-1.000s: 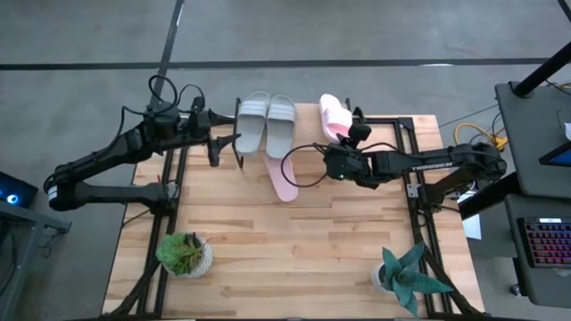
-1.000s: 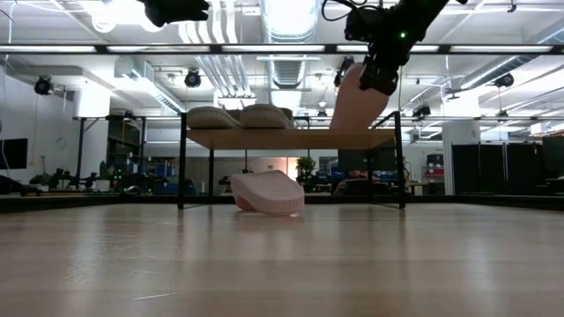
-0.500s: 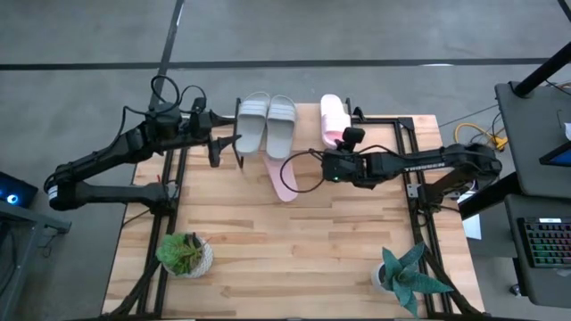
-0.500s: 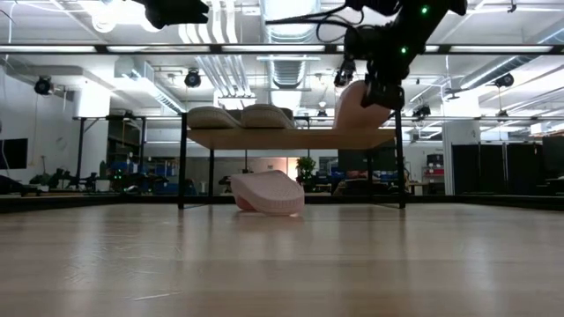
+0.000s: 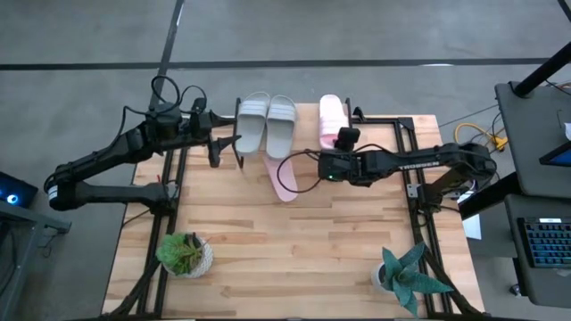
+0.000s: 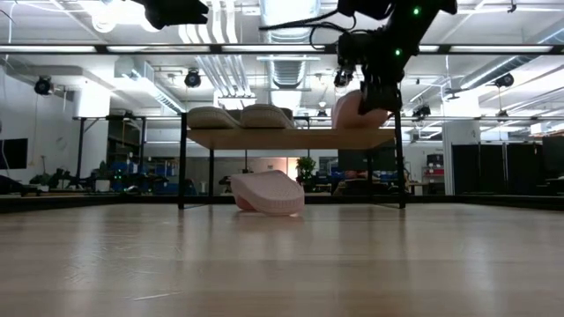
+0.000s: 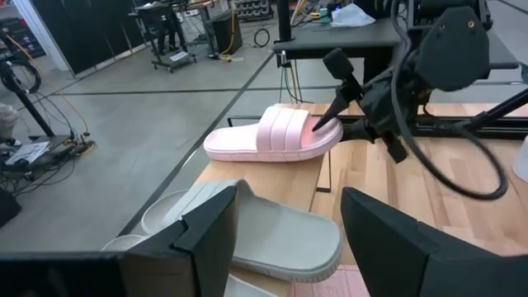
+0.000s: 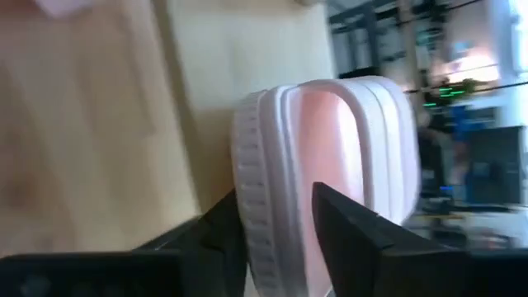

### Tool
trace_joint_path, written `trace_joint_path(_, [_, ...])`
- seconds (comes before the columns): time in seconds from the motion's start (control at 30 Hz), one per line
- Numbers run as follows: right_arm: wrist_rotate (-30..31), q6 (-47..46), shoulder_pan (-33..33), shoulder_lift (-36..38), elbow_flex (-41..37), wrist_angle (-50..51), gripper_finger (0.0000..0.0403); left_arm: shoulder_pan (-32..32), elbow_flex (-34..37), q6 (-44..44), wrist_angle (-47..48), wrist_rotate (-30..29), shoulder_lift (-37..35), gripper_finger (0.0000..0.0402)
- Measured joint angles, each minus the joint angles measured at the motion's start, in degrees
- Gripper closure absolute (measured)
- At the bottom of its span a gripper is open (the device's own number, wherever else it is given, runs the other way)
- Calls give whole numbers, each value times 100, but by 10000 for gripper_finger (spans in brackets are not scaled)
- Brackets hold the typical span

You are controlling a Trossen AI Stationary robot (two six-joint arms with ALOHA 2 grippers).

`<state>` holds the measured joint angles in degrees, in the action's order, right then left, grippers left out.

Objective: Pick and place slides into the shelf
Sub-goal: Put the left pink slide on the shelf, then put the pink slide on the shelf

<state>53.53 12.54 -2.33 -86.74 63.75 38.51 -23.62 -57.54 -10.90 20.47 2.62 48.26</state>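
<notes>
Since a second earlier the pink slide had come down from a steep tilt to lie flat on the shelf, and the right gripper had dropped with it and begun to part.

Left to right, relative to the shelf: the left gripper hung just off the shelf's left end, fingers spread and empty, waiting. The two grey slides lay side by side on the left half of the shelf top. The other pink slide lay on the table, partly under the shelf's front edge. The placed pink slide sat on the right half of the shelf, apart from the grey pair.

Right gripper: fingers at the slide's near end, one either side of the sole edge; the left wrist view showed a fingertip there. Jaws partly apart and loosening; whether they were already clear of the sole could not be told.

Judgement on the step: finish opening fully before retreating, then withdraw straight back, away from the shelf, so that the fingers do not drag the slide off the plank. The remaining pink slide would be next.
</notes>
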Motion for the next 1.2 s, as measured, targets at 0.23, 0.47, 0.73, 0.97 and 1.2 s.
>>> trace_joint_path(0.23, [-720,-800,4,-2,471,1035,238,0,0,2,161,1,-1,202])
trace_joint_path(0.47, [-1380,-1060,2,-4,710,1401,208,0,0,2,173,1,5,202])
trace_joint_path(0.73, [-1982,-1015,7,-4,944,1660,204,0,0,4,184,1,-4,202])
trace_joint_path(0.97, [-2745,-1058,33,-2,1603,2295,204,0,1,4,254,1,2,202])
trace_joint_path(1.2, [-2670,-756,33,2,2224,2352,204,0,2,4,254,0,1,202])
